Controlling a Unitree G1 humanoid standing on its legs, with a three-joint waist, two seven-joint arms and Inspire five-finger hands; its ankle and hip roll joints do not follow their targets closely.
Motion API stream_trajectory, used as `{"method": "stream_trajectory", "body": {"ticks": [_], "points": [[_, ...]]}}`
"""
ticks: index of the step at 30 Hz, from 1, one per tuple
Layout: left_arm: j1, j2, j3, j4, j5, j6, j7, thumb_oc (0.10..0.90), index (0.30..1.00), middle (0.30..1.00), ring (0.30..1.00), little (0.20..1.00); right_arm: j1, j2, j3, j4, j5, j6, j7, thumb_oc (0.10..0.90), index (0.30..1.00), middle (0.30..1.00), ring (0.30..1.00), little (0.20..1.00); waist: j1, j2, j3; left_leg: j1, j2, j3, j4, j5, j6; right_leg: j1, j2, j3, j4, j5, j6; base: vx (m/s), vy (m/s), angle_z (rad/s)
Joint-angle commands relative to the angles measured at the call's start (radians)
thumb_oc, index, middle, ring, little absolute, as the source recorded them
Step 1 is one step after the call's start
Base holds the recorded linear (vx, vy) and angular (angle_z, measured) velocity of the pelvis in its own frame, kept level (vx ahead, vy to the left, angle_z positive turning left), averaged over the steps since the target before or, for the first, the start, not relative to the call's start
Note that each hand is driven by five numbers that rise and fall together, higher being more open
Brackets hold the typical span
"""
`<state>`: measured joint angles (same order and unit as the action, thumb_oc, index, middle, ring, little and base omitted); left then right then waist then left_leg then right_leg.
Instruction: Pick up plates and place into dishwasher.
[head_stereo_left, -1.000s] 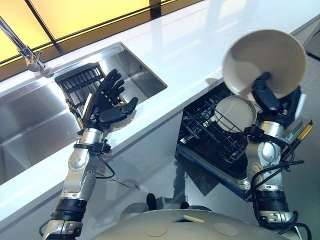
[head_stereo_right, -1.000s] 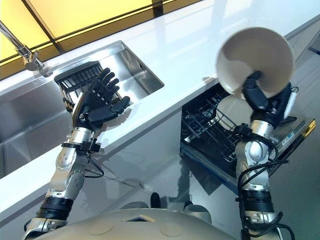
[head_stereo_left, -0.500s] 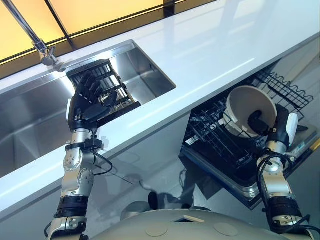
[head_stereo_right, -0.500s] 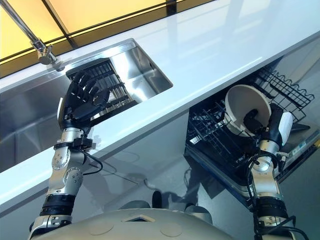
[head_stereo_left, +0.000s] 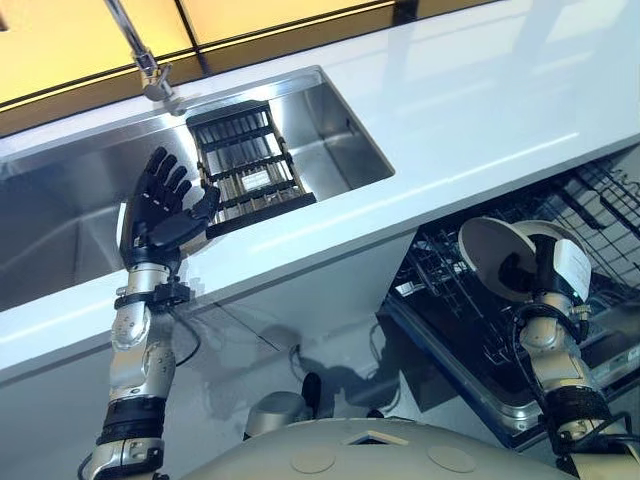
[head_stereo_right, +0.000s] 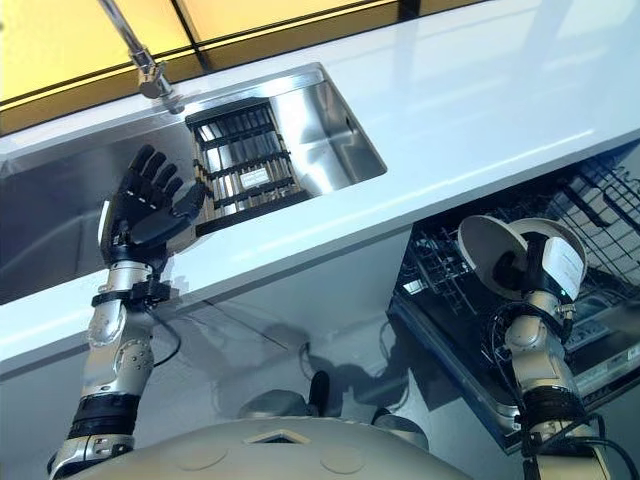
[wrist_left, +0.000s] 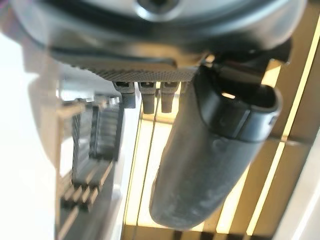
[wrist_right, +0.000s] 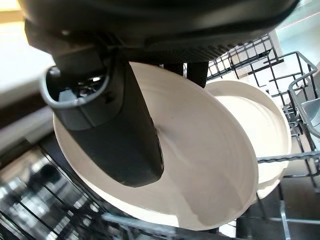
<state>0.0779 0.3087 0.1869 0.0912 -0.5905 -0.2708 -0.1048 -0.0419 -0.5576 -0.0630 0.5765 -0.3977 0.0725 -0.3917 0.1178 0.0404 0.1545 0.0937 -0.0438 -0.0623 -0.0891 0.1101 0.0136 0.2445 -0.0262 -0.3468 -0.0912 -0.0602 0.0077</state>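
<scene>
Plate (head_stereo_left: 492, 255) now lower, in rack (head_stereo_left: 600, 205)

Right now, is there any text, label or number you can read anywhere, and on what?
None can be read.
Dish rack in the sink: a small pale tag, too small to read.
Plate pinched by the right hand over the dishwasher rack: plain, no print.

Silver-grey jointed arms, dark left hand (head_stereo_left: 158, 207) and right hand (head_stereo_left: 537, 275), white thumb cover.
</scene>
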Motion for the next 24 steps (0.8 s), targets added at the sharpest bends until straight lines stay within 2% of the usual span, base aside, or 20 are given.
{"method": "stream_trajectory", "body": {"ticks": [1,2,3,4,6,11,16,24], "points": [[0.013,0.072,0.016,-0.045,-0.004,-0.073,-0.006,0.8,0.9,0.9,0.9,0.9,-0.096,-0.081,0.053,-0.035,-0.009,0.009,0.032,0.1,0.3,0.3,0.3,0.2,0.041,-0.008,-0.028,0.0,0.01,0.033,0.076,-0.115,-0.05,-0.087,-0.01,0.01,0.154,-0.067,0.01,-0.02,0.005,0.07],[0.012,0.072,0.015,-0.047,-0.004,-0.073,-0.006,0.8,0.9,0.9,0.9,0.9,-0.094,-0.074,0.061,-0.026,-0.01,0.027,0.039,0.1,0.3,0.3,0.3,0.2,0.04,-0.006,-0.027,-0.001,0.01,0.033,0.077,-0.114,-0.051,-0.088,-0.011,0.011,0.156,-0.067,0.011,0.0,0.0,0.0],[0.012,0.071,0.013,-0.048,-0.001,-0.074,-0.006,0.8,0.9,0.9,0.9,0.9,-0.094,-0.07,0.068,-0.022,0.006,0.038,0.042,0.608,0.735,0.735,0.735,0.708,0.039,-0.004,-0.027,0.0,0.01,0.033,0.077,-0.113,-0.051,-0.088,-0.011,0.012,0.158,-0.066,0.012,0.0,0.0,0.0],[0.011,0.072,0.01,-0.054,0.0,-0.069,-0.004,0.8,0.9,0.9,0.9,0.9,-0.092,-0.064,0.071,-0.022,0.023,0.053,0.052,0.8,0.9,0.9,0.9,0.9,0.036,-0.003,-0.027,0.001,0.011,0.034,0.077,-0.113,-0.052,-0.088,-0.011,0.014,0.159,-0.066,0.012,0.0,0.0,0.0],[0.011,0.072,0.01,-0.061,-0.001,-0.062,-0.003,0.8,0.9,0.9,0.9,0.9,-0.083,-0.051,0.068,-0.036,0.057,0.065,0.062,0.8,0.9,0.9,0.9,0.9,0.029,0.0,-0.026,0.005,0.013,0.038,0.075,-0.112,-0.051,-0.088,-0.012,0.019,0.16,-0.064,0.014,0.0,0.0,0.0],[0.003,0.063,0.006,-0.056,0.007,-0.059,0.002,0.8,0.9,0.9,0.9,0.9,-0.05,0.012,0.031,-0.15,0.189,0.036,0.041,0.8,0.9,0.9,0.9,0.9,-0.004,0.004,-0.03,0.025,0.017,0.057,0.066,-0.117,-0.044,-0.091,-0.01,0.044,0.167,-0.065,0.022,0.0,0.005,-0.01],[-0.009,0.053,-0.002,-0.048,0.022,-0.064,0.007,0.8,0.9,0.9,0.9,0.9,-0.025,0.066,-0.016,-0.265,0.297,-0.028,0.031,0.8,0.9,0.9,0.9,0.9,-0.04,0.004,-0.04,0.041,0.019,0.087,0.061,-0.129,-0.034,-0.097,-0.007,0.073,0.169,-0.064,0.031,-0.01,0.013,-0.15],[-0.035,0.066,-0.023,-0.047,0.024,-0.074,0.012,0.8,0.9,0.9,0.9,0.9,-0.013,0.089,-0.05,-0.376,0.304,-0.091,-0.024,0.8,0.9,0.9,0.9,0.9,-0.081,-0.001,-0.053,0.063,0.021,0.135,0.056,-0.148,-0.02,-0.099,-0.004,0.107,0.156,-0.055,0.042,-0.01,0.007,-0.16]]}}
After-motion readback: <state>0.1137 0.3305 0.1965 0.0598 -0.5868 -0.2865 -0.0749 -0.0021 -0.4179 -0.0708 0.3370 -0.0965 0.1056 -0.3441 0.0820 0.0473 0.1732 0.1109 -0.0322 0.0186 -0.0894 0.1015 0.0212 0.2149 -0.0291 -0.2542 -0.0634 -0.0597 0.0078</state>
